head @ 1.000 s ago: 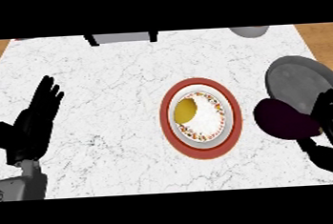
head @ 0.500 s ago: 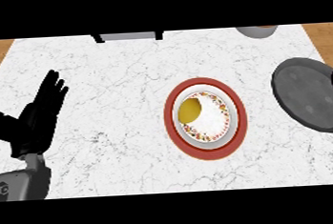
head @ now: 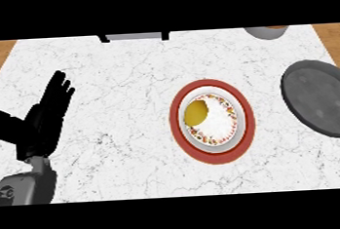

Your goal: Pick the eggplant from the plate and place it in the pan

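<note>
One hand in view, left (head: 43, 122): fingers straight and apart, near worktop's (head: 121, 80) left edge.
Plate (head: 212, 120): worktop's middle.
Pan (head: 323, 97): right edge.

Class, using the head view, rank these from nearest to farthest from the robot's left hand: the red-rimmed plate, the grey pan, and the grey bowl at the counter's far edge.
Measured from the left hand, resting open at the view's left:
1. Red-rimmed plate, mid-counter, to the hand's right.
2. Grey bowl, at the far edge, upper right.
3. Grey pan, by the right edge.
</note>
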Available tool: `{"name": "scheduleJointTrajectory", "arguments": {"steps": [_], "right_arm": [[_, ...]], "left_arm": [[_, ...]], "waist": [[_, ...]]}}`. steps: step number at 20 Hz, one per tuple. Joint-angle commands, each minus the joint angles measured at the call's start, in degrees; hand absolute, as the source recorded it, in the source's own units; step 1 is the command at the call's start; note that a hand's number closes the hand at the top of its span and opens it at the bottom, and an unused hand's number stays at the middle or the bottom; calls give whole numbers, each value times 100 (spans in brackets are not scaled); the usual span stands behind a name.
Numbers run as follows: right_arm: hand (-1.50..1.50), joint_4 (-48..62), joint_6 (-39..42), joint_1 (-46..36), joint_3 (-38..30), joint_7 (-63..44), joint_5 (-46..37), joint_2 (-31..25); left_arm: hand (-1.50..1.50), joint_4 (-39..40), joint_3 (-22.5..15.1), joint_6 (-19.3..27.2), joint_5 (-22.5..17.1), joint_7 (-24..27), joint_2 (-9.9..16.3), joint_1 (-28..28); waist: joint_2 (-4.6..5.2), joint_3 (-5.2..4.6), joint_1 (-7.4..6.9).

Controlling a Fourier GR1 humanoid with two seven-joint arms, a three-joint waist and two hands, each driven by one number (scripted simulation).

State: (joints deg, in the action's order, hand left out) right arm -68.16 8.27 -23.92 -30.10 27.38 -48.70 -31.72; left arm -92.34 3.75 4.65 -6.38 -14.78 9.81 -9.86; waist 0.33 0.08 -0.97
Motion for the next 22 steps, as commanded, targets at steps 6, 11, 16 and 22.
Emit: {"name": "scheduleJointTrajectory", "arguments": {"steps": [6,11,16,22], "right_arm": [[150,3161,-1446,-1040,250,1398,-354,-162],[150,4072,-1514,-1243,145,522,-546,-73],[-150,5114,-1200,-1665,158,740,-617,-486],[-150,5415,-1008,-1694,-374,1625,1,-578]], "left_arm": [[0,-261,-93,63,123,-154,-53,-5],[0,64,18,-105,1,117,-41,-19],[0,148,-3,-156,29,156,-43,-59],[0,89,29,-142,-70,92,-119,-52]], "waist": [[13,5,-65],[51,6,-101],[60,12,-129],[55,19,-108]]}}
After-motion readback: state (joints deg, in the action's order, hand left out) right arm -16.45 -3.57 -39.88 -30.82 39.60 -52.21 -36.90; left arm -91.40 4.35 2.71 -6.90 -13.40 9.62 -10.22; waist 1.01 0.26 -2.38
